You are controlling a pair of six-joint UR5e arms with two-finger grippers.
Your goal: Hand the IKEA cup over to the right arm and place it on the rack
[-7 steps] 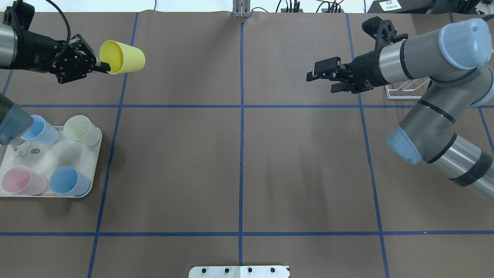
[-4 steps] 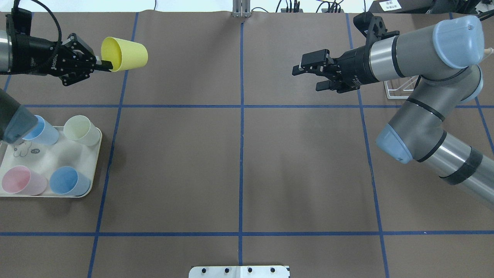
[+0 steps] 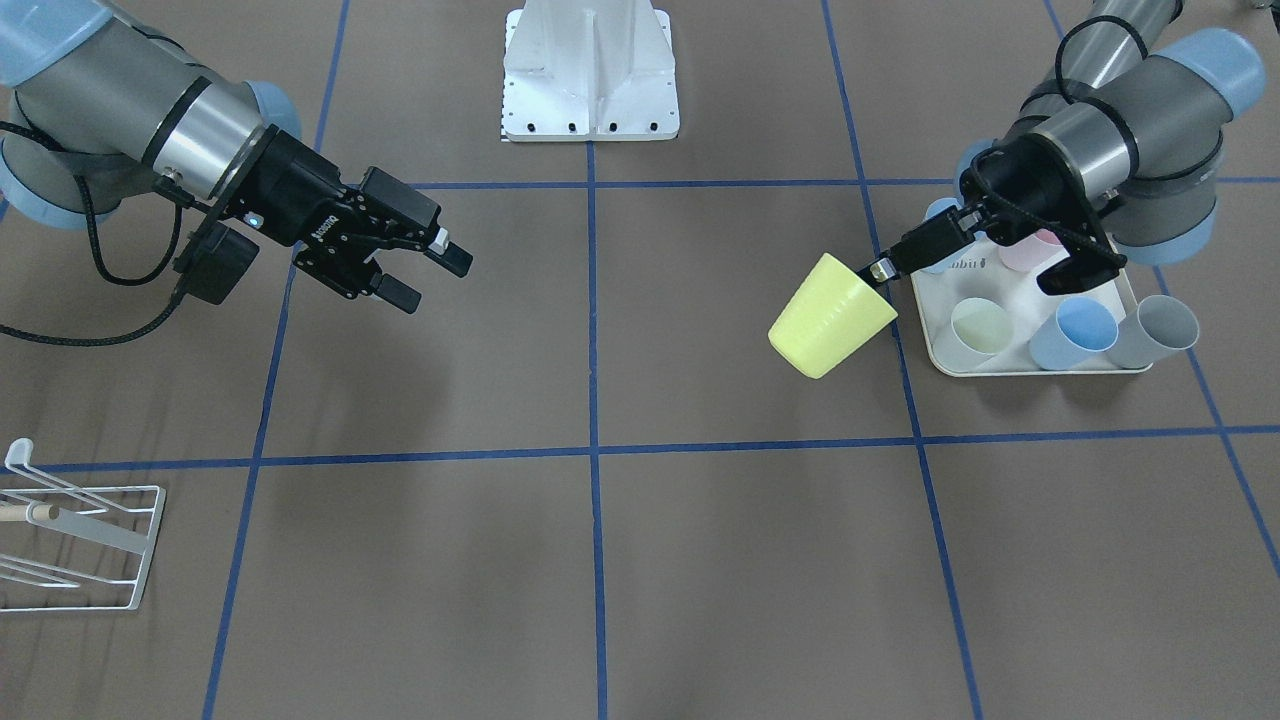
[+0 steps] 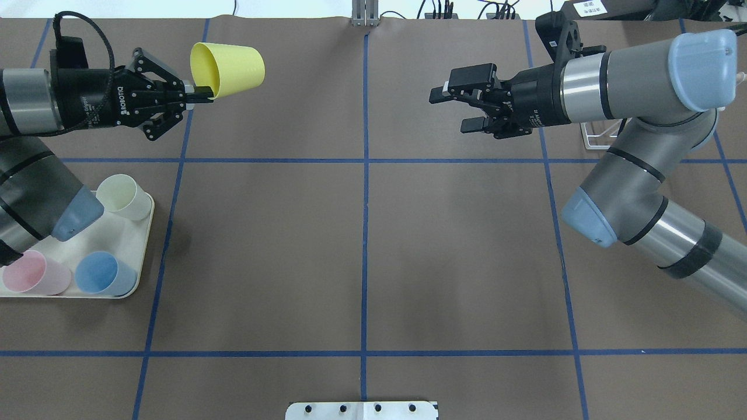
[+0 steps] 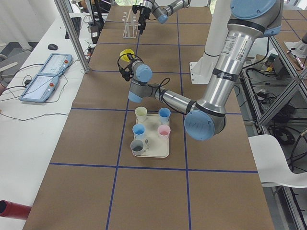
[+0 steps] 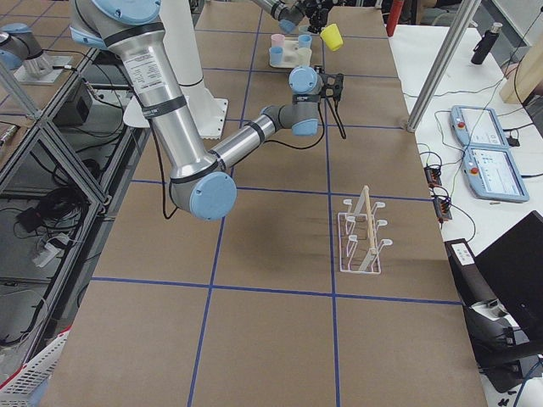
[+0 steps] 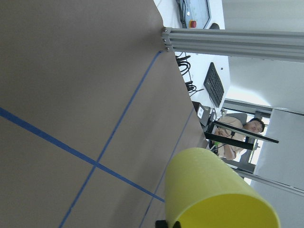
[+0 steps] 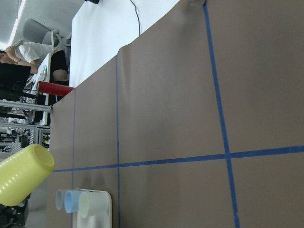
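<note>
The IKEA cup (image 4: 230, 69) is yellow and lies tilted on its side in the air, far left of the table. My left gripper (image 4: 201, 90) is shut on its rim, one finger inside the mouth. From the front, the cup (image 3: 830, 317) hangs beside the tray with the left gripper (image 3: 885, 265) pinching its rim. My right gripper (image 4: 452, 108) is open and holds nothing, facing the cup across the centre line, well apart from it; it is also seen from the front (image 3: 432, 280). The white wire rack (image 3: 80, 540) stands on the robot's right side, clear of the right arm (image 4: 601, 137).
A cream tray (image 4: 143, 245) on the left holds several pastel cups, among them a pale green one (image 4: 122, 197), a pink one (image 4: 32, 273) and a blue one (image 4: 102, 273). The robot's base plate (image 4: 362, 410) is at the near edge. A person (image 7: 237, 137) sits beyond the table.
My left gripper has carried the yellow cup rightward toward the centre. My right gripper has moved left and slightly up, still open. The gap between them has narrowed.
</note>
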